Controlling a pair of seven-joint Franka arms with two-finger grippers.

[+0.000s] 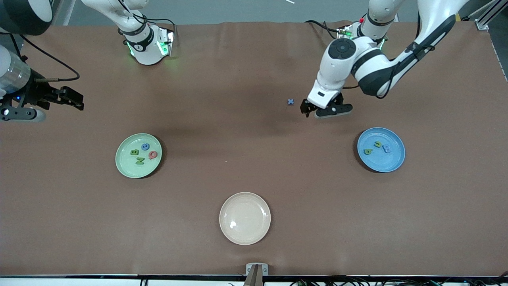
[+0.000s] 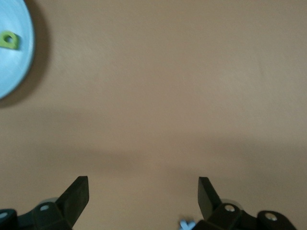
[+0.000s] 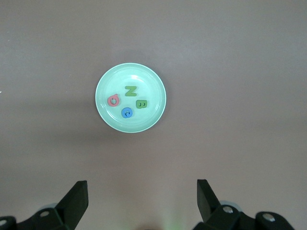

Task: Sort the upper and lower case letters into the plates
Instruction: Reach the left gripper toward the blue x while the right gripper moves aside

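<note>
Beige plate (image 1: 245,218), left hand (image 1: 317,110) open beside blue x (image 1: 291,101)

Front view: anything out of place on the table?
One stray: a small blue letter lies on the bare table beside the left pincer, outside the green plate and blue plate. The cream plate holds nothing.

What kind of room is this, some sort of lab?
Probably a robot test lab: two white arms bolted to a brown-covered table, foam letters sorted into a green plate and a blue plate, and cables along the edge.
</note>
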